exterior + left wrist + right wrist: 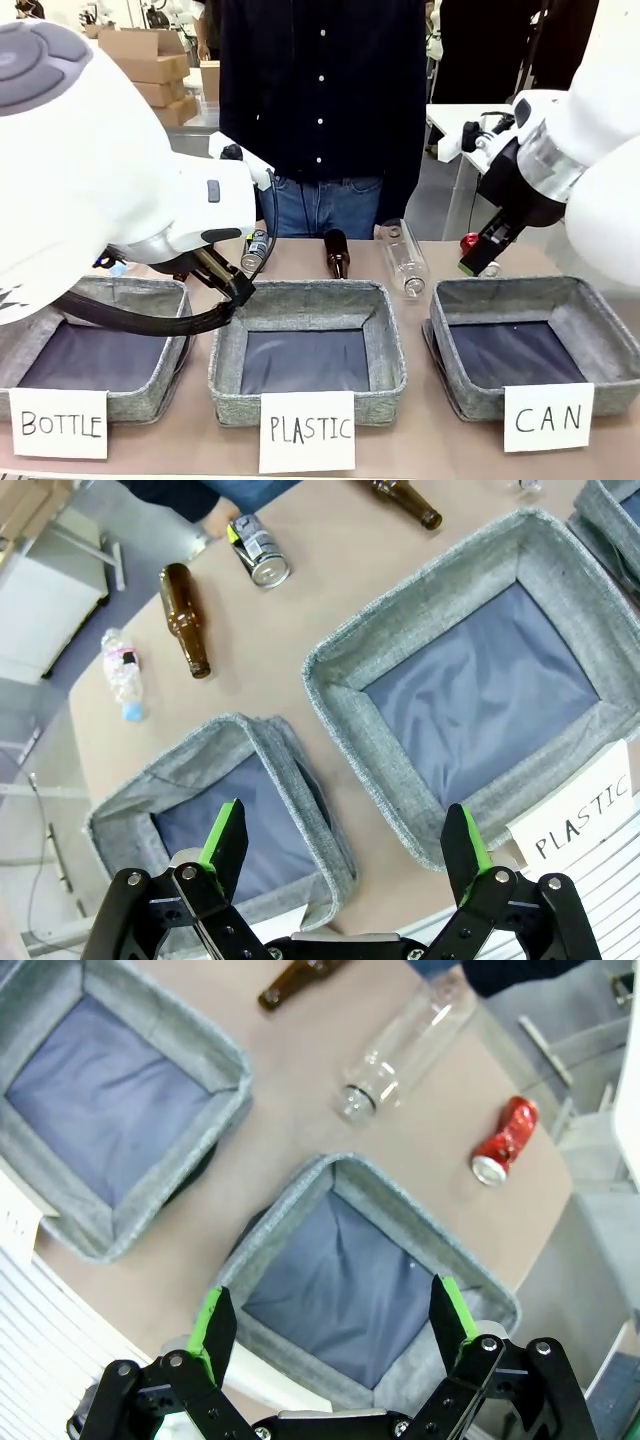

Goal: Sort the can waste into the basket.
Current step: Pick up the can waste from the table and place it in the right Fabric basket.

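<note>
The shiny red dented can [505, 1140] lies on the table just beyond the CAN basket [420, 1200]; in the front view the red can [469, 241] peeks out behind my right gripper [478, 260]. My right gripper [335, 1325] hangs open and empty over the CAN basket [505, 288], whose dark lining is bare. The dark can [258, 550] lies on its side near the far table edge, and the same dark can [257, 248] rests just behind my left gripper [228, 278]. My left gripper [345, 845] is open and empty, above the gap between the two other baskets.
The PLASTIC basket [310, 295] stands in the middle and the BOTTLE basket [200, 740] at the left. Two brown bottles [185, 620] [337, 253], a clear plastic bottle [400, 1050] and a crushed one [122, 675] lie behind them. A person stands at the far side.
</note>
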Robot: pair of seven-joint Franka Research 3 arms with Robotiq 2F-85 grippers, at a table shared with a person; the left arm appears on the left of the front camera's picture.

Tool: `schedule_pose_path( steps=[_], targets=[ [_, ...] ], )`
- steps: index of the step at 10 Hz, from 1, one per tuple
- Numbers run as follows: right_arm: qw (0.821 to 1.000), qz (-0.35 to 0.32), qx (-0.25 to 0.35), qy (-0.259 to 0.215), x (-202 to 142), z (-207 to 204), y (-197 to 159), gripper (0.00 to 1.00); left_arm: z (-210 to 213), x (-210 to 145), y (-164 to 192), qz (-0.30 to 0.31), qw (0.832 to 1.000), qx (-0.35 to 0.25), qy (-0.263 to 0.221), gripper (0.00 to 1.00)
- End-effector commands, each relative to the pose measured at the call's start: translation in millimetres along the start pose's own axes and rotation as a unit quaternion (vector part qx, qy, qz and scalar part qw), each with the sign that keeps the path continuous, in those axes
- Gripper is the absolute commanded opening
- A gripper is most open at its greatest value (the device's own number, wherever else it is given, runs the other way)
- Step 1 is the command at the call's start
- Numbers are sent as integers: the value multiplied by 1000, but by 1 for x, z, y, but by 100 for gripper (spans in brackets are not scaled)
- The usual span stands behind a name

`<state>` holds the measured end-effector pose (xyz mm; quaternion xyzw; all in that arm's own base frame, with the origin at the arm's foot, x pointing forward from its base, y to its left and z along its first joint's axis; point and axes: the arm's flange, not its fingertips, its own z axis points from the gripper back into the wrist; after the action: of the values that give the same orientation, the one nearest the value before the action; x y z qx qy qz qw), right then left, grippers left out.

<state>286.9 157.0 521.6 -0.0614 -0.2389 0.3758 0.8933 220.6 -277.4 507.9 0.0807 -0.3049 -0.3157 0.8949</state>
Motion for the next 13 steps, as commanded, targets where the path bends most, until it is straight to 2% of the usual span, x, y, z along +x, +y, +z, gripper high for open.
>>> schedule_pose_path(
  steps=[1,3,4,5,6,7,8,9,10,11,12,13],
  targets=[
    [1000,-9,8,-6,1,1,1,100,2,0,3,-5,1000,6,-3,100],
    [1000,-9,8,-6,1,1,1,100,0,0,0,0,1000,0,0,100],
    [1000,0,0,0,0,0,0,100,19,-8,22,2,993,-109,-54,100],
    [985,-36,144,-83,-9,23,-22,100,41,-42,74,45,951,-264,-152,100],
    [951,-93,266,-128,-27,49,-46,100,47,-88,120,101,911,-347,-196,100],
    [913,-165,346,-141,-48,68,-71,100,36,-138,159,169,880,-389,-214,100],
    [868,-243,394,-180,-76,78,-97,100,12,-186,178,223,855,-413,-222,100],
    [803,-302,445,-255,-117,81,-124,100,-21,-230,182,281,817,-443,-238,100],
    [749,-360,463,-307,-146,72,-141,100,-52,-260,175,323,790,-465,-236,100],
    [722,-410,447,-332,-163,59,-148,100,-82,-283,165,350,772,-481,-224,100],
    [729,-442,403,-334,-167,51,-143,100,-110,-296,155,359,768,-492,-196,100],
    [847,-248,400,-248,-152,87,-151,100,-140,-301,144,348,774,-506,-153,100]
  ],
)
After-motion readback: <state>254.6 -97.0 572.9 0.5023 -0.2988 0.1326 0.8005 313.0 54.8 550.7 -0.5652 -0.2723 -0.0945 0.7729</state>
